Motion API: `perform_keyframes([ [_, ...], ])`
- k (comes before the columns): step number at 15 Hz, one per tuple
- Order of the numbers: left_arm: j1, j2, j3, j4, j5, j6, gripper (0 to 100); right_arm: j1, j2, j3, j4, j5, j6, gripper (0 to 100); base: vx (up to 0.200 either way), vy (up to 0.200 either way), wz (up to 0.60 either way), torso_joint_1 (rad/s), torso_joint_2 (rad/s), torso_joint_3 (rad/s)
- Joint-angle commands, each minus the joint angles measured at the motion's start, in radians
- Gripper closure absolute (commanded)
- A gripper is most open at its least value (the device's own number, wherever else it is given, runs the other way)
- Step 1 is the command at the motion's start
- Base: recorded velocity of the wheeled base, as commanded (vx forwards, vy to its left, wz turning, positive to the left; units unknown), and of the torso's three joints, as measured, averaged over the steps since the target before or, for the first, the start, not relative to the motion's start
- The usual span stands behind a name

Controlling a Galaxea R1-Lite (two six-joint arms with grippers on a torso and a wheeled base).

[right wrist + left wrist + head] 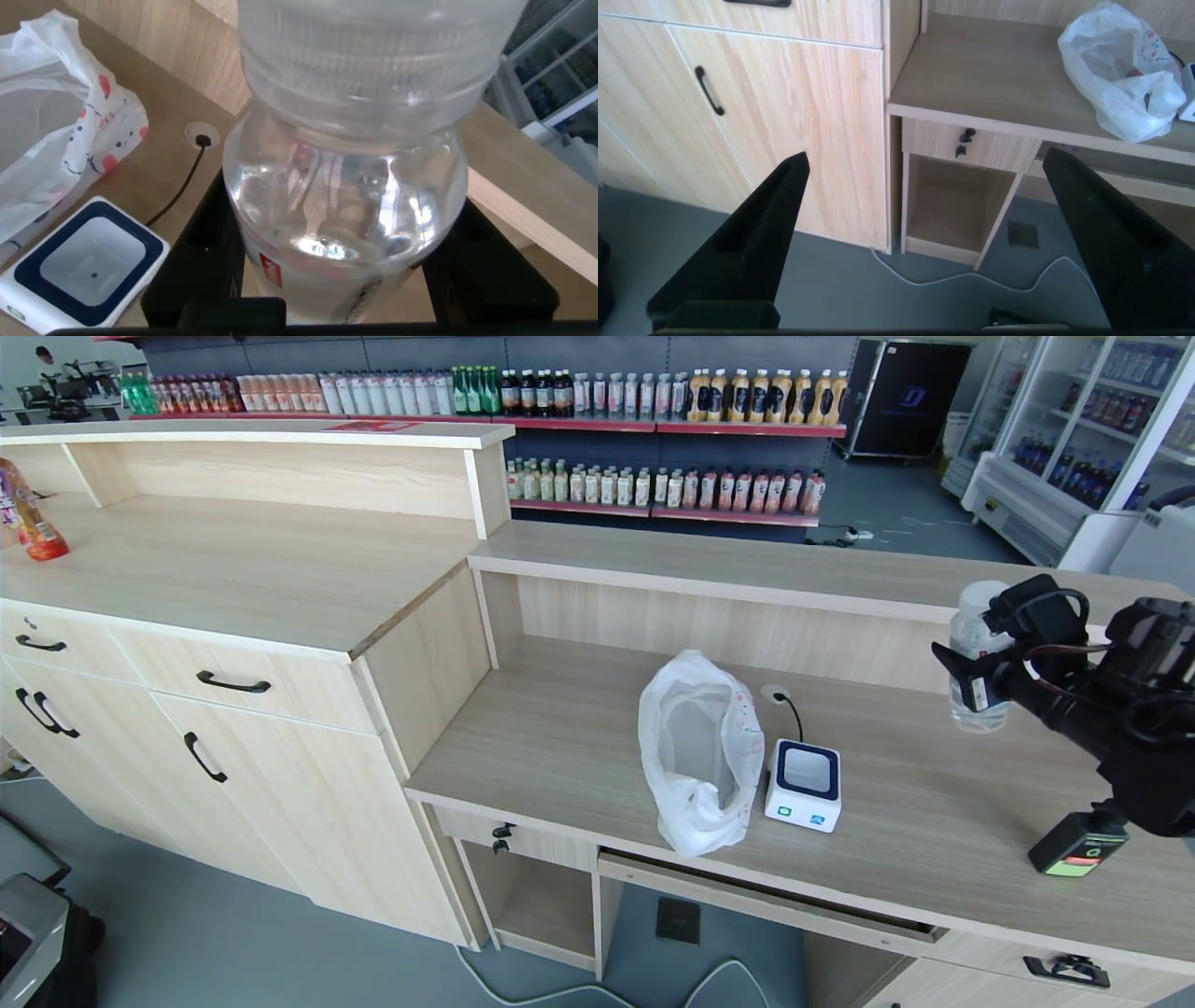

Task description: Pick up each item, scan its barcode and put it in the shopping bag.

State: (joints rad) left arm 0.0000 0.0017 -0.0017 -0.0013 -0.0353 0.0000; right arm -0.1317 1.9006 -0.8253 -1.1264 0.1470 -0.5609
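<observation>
My right gripper (pixel 976 677) is shut on a clear water bottle (pixel 973 644) and holds it upright above the right part of the counter. In the right wrist view the bottle (pixel 350 177) sits between the black fingers (pixel 201 252). Left of the bottle, the white barcode scanner (pixel 804 784) with its dark blue window lies on the counter, seen as well from the right wrist (pixel 79 266). The white plastic shopping bag (pixel 698 747) stands open just left of the scanner. My left gripper (pixel 924 233) hangs open over the floor in front of the cabinets, holding nothing.
A small black device (pixel 1076 845) with a green and red label hangs from my right arm. An orange bottle (pixel 28 518) stands on the higher counter (pixel 243 569) at far left. A raised ledge (pixel 709 569) runs behind the work surface.
</observation>
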Motion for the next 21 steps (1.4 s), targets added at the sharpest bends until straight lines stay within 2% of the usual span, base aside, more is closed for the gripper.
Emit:
perform_keyframes([
  [1, 0.0, 0.0, 0.0, 0.0, 0.0, 0.0, 0, -0.006, -0.015, 0.003, -0.001, 0.0, -0.001, 100, 0.0, 0.0, 0.0, 0.0, 0.0, 0.0],
  [3, 0.0, 0.0, 0.0, 0.0, 0.0, 0.0, 0, -0.006, -0.017, 0.003, -0.007, 0.002, 0.006, 100, 0.0, 0.0, 0.0, 0.0, 0.0, 0.0],
  [12, 0.0, 0.0, 0.0, 0.0, 0.0, 0.0, 0, 0.029, 0.055, -0.009, -0.066, 0.003, 0.07, 100, 0.0, 0.0, 0.6, 0.001, 0.0, 0.004],
  [16, 0.0, 0.0, 0.0, 0.0, 0.0, 0.0, 0, 0.09, 0.233, -0.083, -0.102, 0.003, 0.205, 100, 0.0, 0.0, 0.0, 0.0, 0.0, 0.0],
  [19, 0.0, 0.0, 0.0, 0.0, 0.0, 0.0, 0, 0.098, 0.327, -0.113, -0.102, 0.003, 0.245, 100, 0.0, 0.0, 0.0, 0.0, 0.0, 0.0],
  [21, 0.0, 0.0, 0.0, 0.0, 0.0, 0.0, 0, 0.101, 0.387, -0.146, -0.115, 0.005, 0.322, 100, 0.0, 0.0, 0.0, 0.0, 0.0, 0.0],
])
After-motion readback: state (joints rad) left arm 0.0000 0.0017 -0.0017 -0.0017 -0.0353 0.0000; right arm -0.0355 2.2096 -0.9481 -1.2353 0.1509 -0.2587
